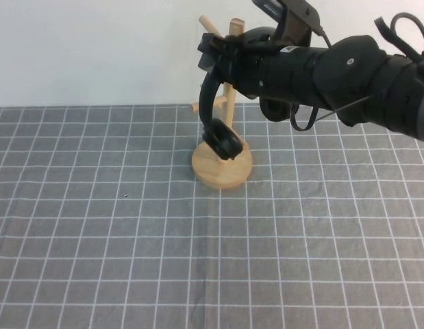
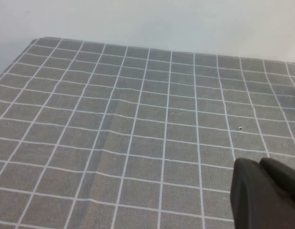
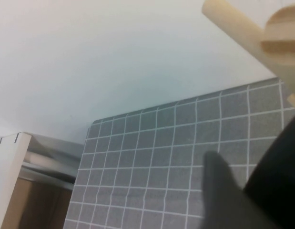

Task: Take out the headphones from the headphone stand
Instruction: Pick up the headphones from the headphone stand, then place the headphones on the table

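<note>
The wooden headphone stand (image 1: 223,171) stands on its round base at the back middle of the table. The black headphones (image 1: 222,142) hang at it, the headband curving up to the post top and one ear cup low over the base. My right gripper (image 1: 215,53) is at the top of the stand, shut on the headband. In the right wrist view one dark finger (image 3: 222,188) meets a black mass, with a peg of the stand (image 3: 233,21) above. My left gripper (image 2: 260,166) is out of the high view, shut and empty above bare cloth.
A grey cloth with a white grid (image 1: 129,240) covers the table. A white wall (image 1: 95,48) rises behind it. The right wrist view shows the table's corner (image 3: 92,125) and a white and wood cabinet (image 3: 9,181) beyond it.
</note>
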Robot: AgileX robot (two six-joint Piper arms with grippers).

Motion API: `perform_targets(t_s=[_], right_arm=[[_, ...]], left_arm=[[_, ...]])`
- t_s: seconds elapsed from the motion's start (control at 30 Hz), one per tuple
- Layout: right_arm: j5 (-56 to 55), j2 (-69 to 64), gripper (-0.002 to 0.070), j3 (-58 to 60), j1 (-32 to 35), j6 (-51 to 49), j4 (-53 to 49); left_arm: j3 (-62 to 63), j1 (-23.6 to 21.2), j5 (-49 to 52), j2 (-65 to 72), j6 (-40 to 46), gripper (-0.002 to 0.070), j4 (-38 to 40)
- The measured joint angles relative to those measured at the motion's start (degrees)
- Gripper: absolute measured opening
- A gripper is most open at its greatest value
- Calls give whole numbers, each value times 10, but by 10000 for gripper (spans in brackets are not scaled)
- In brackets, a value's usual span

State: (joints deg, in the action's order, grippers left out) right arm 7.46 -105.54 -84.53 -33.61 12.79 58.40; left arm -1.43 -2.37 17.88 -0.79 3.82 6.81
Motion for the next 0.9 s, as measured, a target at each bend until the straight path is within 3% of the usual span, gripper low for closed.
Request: perform_targets(t_s=[0.1,0.17,0.53,0.67,0.83,0.87,0.9], right_arm=[[0,0,96,0,-4,9,2],[4,3,56,0,-5,19,2],[75,109,51,0,-7,25,-59],[164,182,51,0,-10,-45,-178],[317,273,51,4,-11,-243,-419],[365,289,51,13,-11,-351,-459],[360,302,51,27,-11,-300,-487]], left_arm=[[0,0,0,0,0,-6,0],[0,0,0,0,0,-6,0],[0,0,0,0,0,-6,0],[0,0,0,0,0,-6,0],[0,0,0,0,0,-6,0],[0,0,0,0,0,-6,0],[0,0,0,0,0,-6,0]])
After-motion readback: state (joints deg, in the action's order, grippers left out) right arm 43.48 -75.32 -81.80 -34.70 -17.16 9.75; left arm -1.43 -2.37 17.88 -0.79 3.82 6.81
